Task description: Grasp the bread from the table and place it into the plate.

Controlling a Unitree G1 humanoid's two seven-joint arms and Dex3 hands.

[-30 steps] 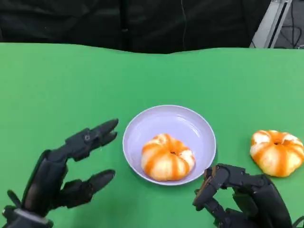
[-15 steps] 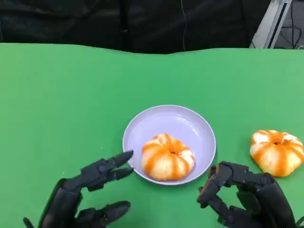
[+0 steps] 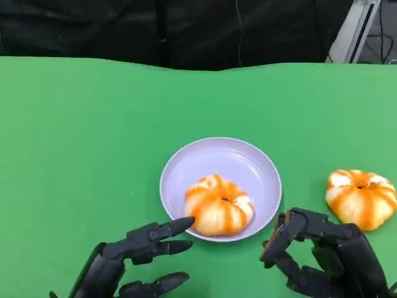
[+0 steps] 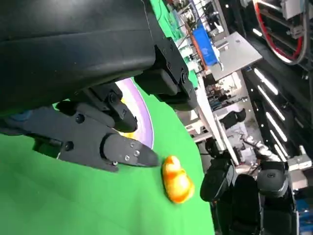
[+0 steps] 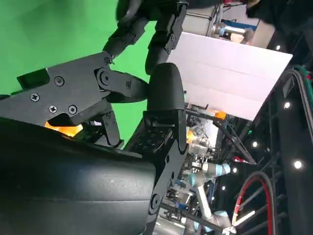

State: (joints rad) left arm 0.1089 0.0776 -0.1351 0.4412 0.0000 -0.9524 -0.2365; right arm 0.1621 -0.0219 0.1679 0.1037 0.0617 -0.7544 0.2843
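Observation:
An orange-and-white striped bread [image 3: 219, 205] lies in the lavender plate [image 3: 248, 160] at the middle of the green table. A second striped bread [image 3: 361, 198] rests on the cloth to the plate's right, and the left wrist view shows it too [image 4: 176, 181]. My left hand [image 3: 133, 261] hovers at the plate's near left edge, fingers spread and holding nothing; the left wrist view shows its fingers [image 4: 98, 142] beside the plate rim [image 4: 142, 115]. My right hand [image 3: 325, 257] sits near the front edge between the plate and the loose bread, fingers closed and holding nothing.
The green cloth [image 3: 80, 136] stretches wide to the left and behind the plate. Its far edge meets a dark backdrop, with a metal frame [image 3: 350, 31] at the back right. Lab equipment shows in the background of the wrist views.
My left hand has slid right and toward the front edge, ending by the plate's near left rim. The right hand has barely shifted. Both breads and the plate stay put.

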